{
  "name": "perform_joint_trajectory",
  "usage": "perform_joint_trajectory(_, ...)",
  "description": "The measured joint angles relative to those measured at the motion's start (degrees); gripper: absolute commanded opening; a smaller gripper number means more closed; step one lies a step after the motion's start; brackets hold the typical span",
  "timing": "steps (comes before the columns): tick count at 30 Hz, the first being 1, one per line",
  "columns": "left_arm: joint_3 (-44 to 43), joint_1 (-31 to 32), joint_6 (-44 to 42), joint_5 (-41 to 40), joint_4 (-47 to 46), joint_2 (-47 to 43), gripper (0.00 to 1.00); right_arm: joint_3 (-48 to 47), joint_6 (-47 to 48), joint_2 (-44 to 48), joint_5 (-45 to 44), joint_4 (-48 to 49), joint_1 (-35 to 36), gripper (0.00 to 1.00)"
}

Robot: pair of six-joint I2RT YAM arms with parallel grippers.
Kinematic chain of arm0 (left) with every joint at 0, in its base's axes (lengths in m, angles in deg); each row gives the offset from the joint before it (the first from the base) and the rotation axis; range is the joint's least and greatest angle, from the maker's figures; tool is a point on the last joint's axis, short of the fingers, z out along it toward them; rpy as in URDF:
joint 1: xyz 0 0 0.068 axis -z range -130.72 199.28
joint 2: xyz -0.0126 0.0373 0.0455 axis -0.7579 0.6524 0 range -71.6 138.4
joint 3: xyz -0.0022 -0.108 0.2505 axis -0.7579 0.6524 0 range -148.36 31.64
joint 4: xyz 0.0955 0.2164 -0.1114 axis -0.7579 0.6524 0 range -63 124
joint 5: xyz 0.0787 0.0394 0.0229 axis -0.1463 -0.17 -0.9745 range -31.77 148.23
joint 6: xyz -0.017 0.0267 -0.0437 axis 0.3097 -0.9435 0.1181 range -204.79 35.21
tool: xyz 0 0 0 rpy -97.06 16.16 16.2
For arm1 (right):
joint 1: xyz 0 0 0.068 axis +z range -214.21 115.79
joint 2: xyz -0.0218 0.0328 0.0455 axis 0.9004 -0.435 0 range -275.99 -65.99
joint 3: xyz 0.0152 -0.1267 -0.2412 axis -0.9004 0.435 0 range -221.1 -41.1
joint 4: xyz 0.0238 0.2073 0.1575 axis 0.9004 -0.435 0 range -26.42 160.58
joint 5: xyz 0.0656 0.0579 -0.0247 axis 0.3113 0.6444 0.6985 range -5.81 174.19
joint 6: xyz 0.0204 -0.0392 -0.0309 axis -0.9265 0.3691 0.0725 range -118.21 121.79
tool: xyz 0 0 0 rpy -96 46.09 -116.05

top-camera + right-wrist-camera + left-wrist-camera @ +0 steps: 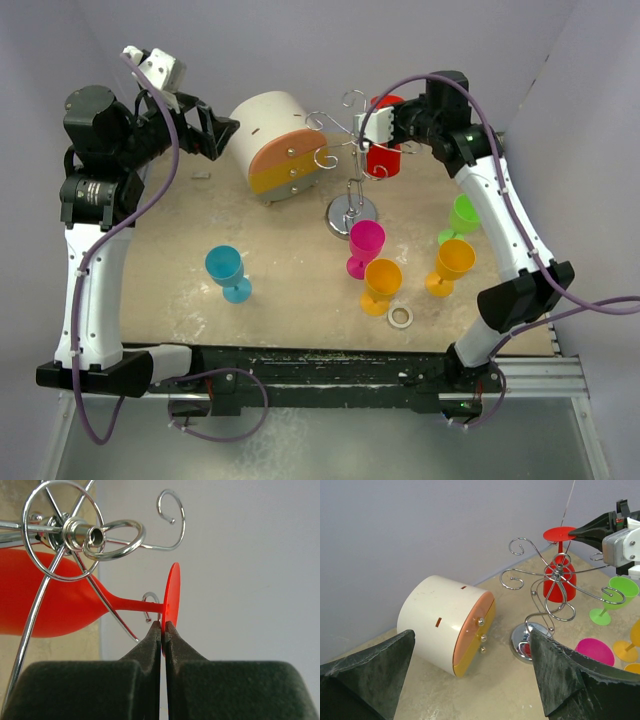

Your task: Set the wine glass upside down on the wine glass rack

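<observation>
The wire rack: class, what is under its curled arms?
A red glass, upside down, its foot pinched by the right hand. Wires of the rack hide whether its stem rests in a hook.

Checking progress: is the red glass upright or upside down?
Upside down: the red glass has its foot on top, bowl below; the right gripper pinches the foot.

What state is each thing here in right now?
Rack: standing upright.
Right gripper: shut on the red glass's foot.
Red glass: upside down, up by the rack's arms.
Left gripper: open, empty.
Drawer box: standing upright, drawers shut.
Blue glass, pink glass, green glass, orange glasses: standing upright.
</observation>
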Motion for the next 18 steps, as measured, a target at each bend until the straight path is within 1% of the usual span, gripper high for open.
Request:
perform_joint_trajectory(5, 0.00, 0.00, -0.02, 0.11, -0.02, -0.42, 0.99, 2.19, -0.72, 0.09, -2.64, 2.19, 0.00, 0.00)
perform_joint_trajectory(18, 0.02, 0.00, -0.35, 0.26, 0.00, -0.94, 0.99, 2.58, -1.97, 0.11, -6.25, 5.09, -0.11, 0.00)
